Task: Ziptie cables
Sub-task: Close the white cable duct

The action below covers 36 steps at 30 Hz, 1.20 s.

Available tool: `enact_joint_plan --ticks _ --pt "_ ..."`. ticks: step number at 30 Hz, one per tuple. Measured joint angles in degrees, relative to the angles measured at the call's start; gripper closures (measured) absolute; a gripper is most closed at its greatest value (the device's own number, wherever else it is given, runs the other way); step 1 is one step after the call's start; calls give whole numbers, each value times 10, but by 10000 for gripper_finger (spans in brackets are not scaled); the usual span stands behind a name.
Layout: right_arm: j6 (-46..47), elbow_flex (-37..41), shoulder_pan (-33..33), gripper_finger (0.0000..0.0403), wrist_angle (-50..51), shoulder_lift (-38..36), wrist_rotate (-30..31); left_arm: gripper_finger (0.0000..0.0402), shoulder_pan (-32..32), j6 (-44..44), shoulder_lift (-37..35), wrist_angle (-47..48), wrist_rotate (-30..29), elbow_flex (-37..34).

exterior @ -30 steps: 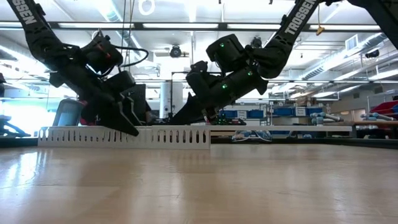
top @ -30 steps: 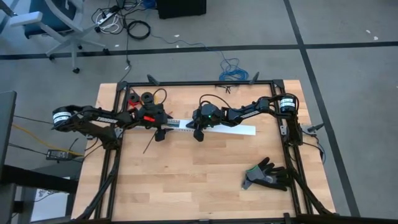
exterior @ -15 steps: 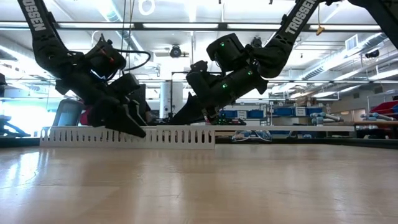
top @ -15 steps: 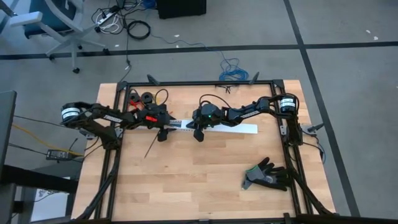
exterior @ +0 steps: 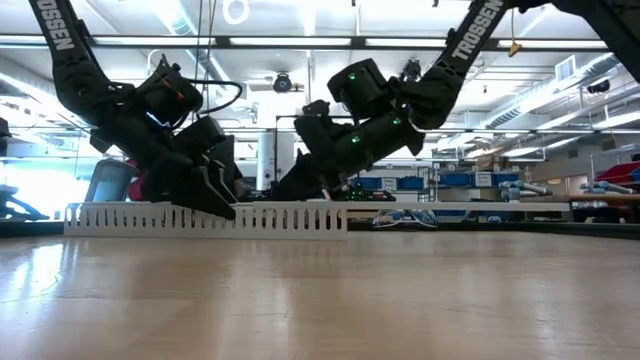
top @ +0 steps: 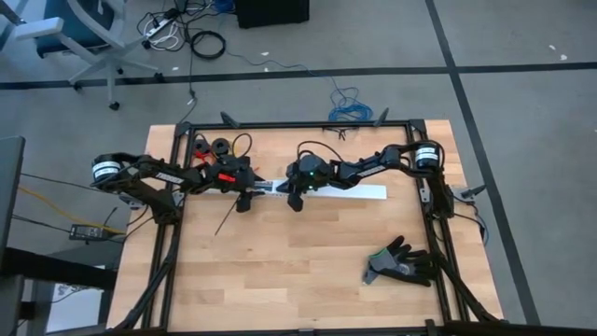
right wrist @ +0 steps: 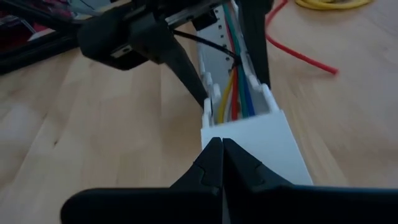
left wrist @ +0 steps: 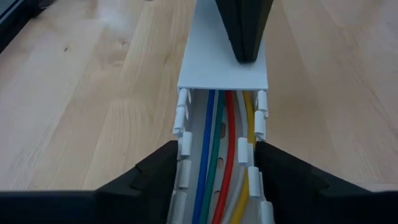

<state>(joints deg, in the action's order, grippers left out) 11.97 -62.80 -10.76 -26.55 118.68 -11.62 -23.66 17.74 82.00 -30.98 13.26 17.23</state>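
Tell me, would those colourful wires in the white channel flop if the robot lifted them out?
Probably floppy: the cables are thin and bend along the slotted white duct instead of running dead straight. Likely light too, being so slender. They would probably lift together rather than slide apart, since a black zip tie visibly loops around them.

A black glove [top: 401, 263] lay on the wooden table [top: 298, 271] near its right edge. A white slotted duct [top: 350, 192] crossed the middle. Black wire spools [top: 221, 146] sat at the far left corner.

two pincers [top: 244, 199] [top: 296, 198] — both at the duct [top: 359, 193]
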Motion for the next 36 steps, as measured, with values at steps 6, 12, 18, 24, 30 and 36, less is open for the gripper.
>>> enact_joint_plan --ticks 6,12,18,24,30,36 --pt "-61 -51 -2 403 -13 22 -4 188 0 -2 0 -2 1 0" --pt "-128 -53 3 403 9 -60 43 188 1 -4 1 -7 8 1" --pt "-131 -50 15 403 229 -143 107 188 0 -4 0 -5 4 1" --pt "-78 -37 18 403 330 -139 121 188 0 -4 0 -5 4 1" --pt "-45 -57 1 403 156 -22 21 188 0 -6 0 -4 5 1" --pt "-90 -119 -6 403 106 24 18 188 1 -8 0 -5 1 1"
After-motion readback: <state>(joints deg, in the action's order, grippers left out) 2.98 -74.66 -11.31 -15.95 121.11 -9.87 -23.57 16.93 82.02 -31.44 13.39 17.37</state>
